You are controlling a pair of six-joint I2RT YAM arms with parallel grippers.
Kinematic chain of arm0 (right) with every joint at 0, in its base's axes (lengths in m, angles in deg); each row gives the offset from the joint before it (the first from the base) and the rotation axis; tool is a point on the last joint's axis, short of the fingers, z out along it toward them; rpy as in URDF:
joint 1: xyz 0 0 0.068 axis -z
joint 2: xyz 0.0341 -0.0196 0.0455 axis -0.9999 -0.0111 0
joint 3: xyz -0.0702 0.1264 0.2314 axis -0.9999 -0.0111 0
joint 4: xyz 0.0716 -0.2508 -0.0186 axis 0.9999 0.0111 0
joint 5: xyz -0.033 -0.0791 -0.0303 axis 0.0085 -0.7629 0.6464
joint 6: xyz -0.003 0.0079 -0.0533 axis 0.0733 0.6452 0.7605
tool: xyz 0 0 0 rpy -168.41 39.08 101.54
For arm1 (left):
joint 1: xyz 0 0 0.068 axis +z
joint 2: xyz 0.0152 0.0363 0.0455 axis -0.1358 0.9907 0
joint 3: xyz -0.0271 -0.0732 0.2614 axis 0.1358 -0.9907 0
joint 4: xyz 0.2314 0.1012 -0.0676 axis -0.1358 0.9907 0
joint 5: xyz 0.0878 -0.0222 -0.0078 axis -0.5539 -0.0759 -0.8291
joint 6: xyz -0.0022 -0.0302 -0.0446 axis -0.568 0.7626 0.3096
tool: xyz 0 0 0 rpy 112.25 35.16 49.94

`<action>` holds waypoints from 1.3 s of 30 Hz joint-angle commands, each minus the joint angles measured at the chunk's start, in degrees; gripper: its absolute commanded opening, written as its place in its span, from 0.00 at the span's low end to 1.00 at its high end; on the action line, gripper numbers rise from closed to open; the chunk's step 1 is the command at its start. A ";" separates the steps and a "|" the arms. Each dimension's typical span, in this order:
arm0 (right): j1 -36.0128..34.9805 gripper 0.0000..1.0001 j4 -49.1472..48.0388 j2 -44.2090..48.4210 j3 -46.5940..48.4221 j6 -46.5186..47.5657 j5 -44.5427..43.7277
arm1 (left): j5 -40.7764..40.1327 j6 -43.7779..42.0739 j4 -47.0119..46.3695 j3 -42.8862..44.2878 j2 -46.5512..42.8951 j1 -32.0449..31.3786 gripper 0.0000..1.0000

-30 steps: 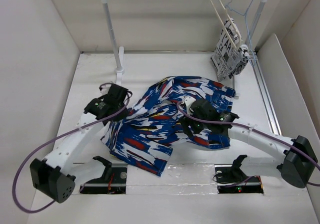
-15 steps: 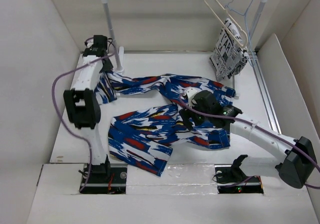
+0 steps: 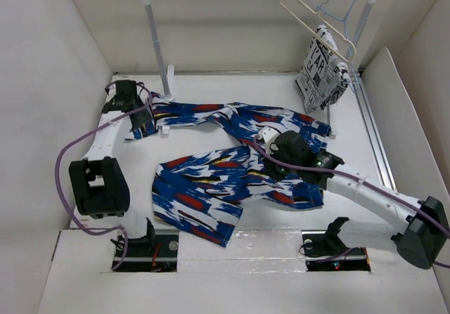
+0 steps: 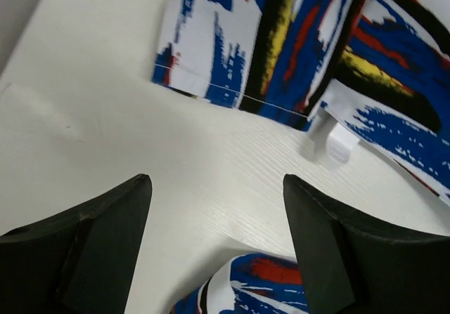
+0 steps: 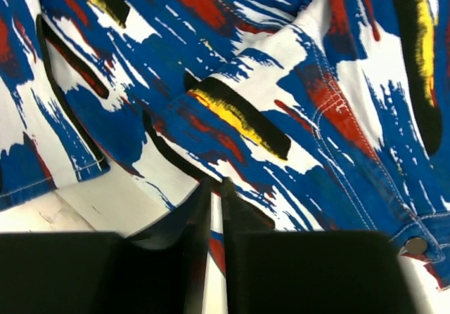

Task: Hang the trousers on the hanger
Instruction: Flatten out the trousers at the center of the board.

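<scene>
The white bench [image 3: 211,93] carries the trousers [image 3: 232,170], spread flat across its middle. One leg stretches toward the far left corner, passing close by the left foot of the rack [image 3: 156,47] that stands at the back. The other leg lies nearer, its cuff toward the near edge. The waist lies to the right.

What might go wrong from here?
The right hand could pinch just a thin fold of the trousers, so they may slip out when lifted. The left hand is open, holding nothing; that loose leg could catch on the rack foot. The hanger hangs right beside a printed cloth, awkward to take alone.
</scene>
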 commanded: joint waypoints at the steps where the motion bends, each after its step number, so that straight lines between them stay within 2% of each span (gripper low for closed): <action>1: -0.59 0.19 -3.68 -1.12 -0.15 0.97 2.04 | 2.35 0.68 -7.08 -5.76 2.90 -1.22 0.72; 2: -0.59 0.30 -3.68 -1.47 -0.06 0.97 2.40 | 2.97 0.07 -7.88 -5.85 3.70 -1.22 0.74; 6: -1.12 0.39 -3.94 -2.44 -0.06 0.88 2.75 | 6.05 -2.65 -10.61 -1.74 8.18 -1.22 0.71; 10: -1.12 0.39 -4.73 -2.27 -0.93 0.79 2.84 | 5.96 -4.76 -10.96 2.84 13.97 -1.75 0.67; 12: -1.12 0.39 -5.09 -2.36 -1.81 0.44 3.01 | 5.88 -6.00 -11.05 4.68 15.12 -2.36 0.60; 16: -1.65 0.39 -5.88 -3.32 -2.34 0.00 3.28 | 6.50 -6.79 -12.62 5.31 17.67 -4.81 0.56; 22: -1.65 0.39 -6.14 -4.47 -1.47 0.00 3.10 | 3.25 -6.18 -11.32 6.01 23.02 -5.61 0.54; 27: -1.65 0.40 -5.26 -4.73 -0.59 0.97 1.61 | 0.26 -4.25 -11.05 4.96 24.36 -5.61 0.31; 31: -1.13 0.40 -5.26 -5.17 -0.32 0.97 1.78 | -2.20 -2.05 -10.53 3.56 22.53 -5.61 0.31; 34: -1.12 0.40 -5.70 -5.52 -0.41 3.17 2.40 | -1.95 -1.69 -12.80 0.92 19.71 -5.61 0.43; 35: -1.12 0.39 -5.70 -5.52 -0.41 3.34 2.57 | -1.77 -1.96 -13.33 0.04 19.18 -5.61 0.44; 39: -0.59 0.40 -5.62 -5.70 -0.15 3.52 3.01 | -2.38 -2.40 -10.89 2.84 22.58 -5.61 0.37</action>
